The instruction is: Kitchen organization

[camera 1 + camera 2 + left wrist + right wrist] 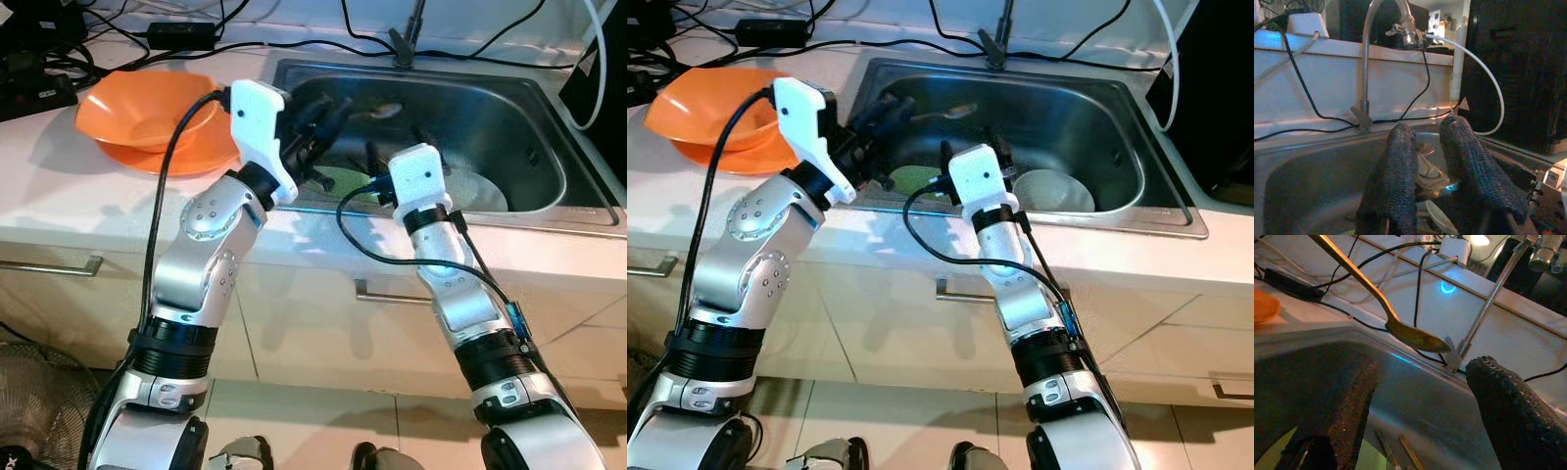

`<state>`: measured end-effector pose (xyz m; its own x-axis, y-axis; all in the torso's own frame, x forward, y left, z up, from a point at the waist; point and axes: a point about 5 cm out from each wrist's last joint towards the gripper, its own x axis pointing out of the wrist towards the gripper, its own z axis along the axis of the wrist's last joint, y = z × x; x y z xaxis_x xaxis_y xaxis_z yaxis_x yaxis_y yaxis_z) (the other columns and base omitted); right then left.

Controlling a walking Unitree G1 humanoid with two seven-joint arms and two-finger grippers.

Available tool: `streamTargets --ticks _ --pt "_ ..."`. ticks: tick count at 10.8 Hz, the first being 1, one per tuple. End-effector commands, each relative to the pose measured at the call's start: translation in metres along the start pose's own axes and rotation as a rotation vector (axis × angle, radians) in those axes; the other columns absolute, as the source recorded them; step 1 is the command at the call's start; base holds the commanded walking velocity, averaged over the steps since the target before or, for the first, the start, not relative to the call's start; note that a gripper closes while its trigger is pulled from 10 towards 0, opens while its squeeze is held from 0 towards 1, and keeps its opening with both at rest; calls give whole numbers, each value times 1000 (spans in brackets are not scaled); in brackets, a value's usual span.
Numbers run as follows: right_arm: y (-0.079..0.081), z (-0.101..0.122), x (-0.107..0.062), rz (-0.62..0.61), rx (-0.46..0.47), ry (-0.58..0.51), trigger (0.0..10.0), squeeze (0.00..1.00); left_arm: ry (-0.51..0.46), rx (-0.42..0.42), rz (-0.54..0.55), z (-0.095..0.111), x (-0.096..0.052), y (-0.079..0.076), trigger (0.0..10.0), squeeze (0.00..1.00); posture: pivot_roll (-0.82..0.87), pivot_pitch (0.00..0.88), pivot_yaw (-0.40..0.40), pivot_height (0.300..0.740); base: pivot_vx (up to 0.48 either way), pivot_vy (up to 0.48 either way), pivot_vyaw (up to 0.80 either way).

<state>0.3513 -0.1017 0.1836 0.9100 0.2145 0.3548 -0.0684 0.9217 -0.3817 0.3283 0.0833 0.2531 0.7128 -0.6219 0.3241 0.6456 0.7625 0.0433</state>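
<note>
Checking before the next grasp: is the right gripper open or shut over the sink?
Open. In the right wrist view the right gripper's two black fingers stand wide apart above the sink.

The right hand (pixel 1420 416) has two black bumpy fingers (pixel 1513 411), and they are spread wide apart with nothing between them. They reach over a shiny metal sink (pixel 1420 401). Above the sink a long gold spoon (pixel 1396 323) hangs in the air, tilted, with its bowl lower than its handle. Beyond it a thin metal tap pipe (pixel 1488 303) stands at the far edge of the sink. Black cables (pixel 1376 257) run along the white bench (pixel 1298 311). A bit of something orange (pixel 1264 306) sits on the bench. Something green (pixel 1374 455) lies down in the sink, with thin sticks (pixel 1400 455) beside it.
</note>
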Motion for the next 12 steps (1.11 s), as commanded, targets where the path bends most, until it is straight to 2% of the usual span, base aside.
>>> streamTargets --ticks 1,6,10,11,12 --pt "1 1 1 6 -16 -9 10000 0 5 12 -40 2 -1 -7 10000 0 95 88 -27 740 0 0 0" --pt "8 6 3 11 -6 -31 10000 0 125 40 -119 -16 -3 -17 10000 0 94 66 -20 740 0 0 0" --pt "10 14 5 12 32 -63 10000 0 138 41 -136 -19 -3 -20 10000 0 89 57 -14 740 0 0 0" --pt "10 14 5 12 35 -65 8275 0 138 42 -136 -19 -3 -19 10000 0 89 58 -15 740 0 0 0" --pt "10 14 4 15 48 -67 0 0 139 47 -127 -19 -3 -18 10000 0 89 60 -15 740 0 0 0"
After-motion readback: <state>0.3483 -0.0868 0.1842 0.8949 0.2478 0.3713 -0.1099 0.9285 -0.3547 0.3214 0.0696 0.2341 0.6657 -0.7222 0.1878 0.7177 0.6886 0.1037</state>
